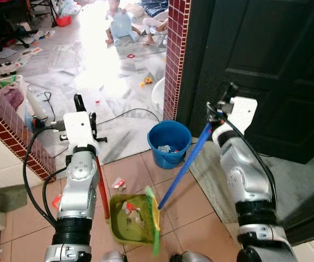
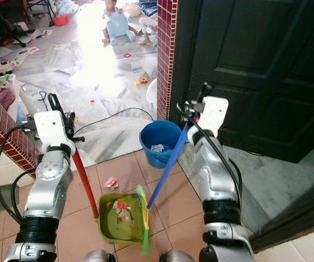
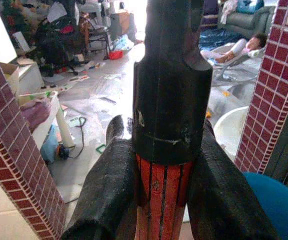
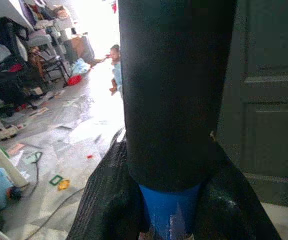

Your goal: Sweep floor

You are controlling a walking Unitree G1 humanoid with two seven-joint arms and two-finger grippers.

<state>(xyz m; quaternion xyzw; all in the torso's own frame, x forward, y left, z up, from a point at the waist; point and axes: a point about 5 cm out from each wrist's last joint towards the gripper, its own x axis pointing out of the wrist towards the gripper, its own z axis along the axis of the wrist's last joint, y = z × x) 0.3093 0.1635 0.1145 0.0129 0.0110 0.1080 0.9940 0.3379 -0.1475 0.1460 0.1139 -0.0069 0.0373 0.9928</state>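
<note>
A green dustpan (image 1: 130, 219) lies on the tiled floor between my arms with scraps of litter in it. Its red handle (image 1: 102, 188) rises to my left gripper (image 1: 91, 136), which is shut on it; the left wrist view shows the fingers (image 3: 108, 195) clamped on the red shaft (image 3: 161, 200). My right gripper (image 1: 214, 117) is shut on the blue broom handle (image 1: 187, 164), whose green bristles (image 1: 155, 221) rest at the dustpan's right edge. A red and white scrap (image 1: 118, 183) lies on the tiles just beyond the pan.
A blue bucket (image 1: 169, 143) with litter stands beside a red tiled pillar (image 1: 176, 54). A dark door (image 1: 266, 65) is on the right, a tall tiled wall (image 1: 9, 125) on the left. A black cable (image 1: 129, 112) crosses the marble floor. A person (image 1: 116, 22) sits far back.
</note>
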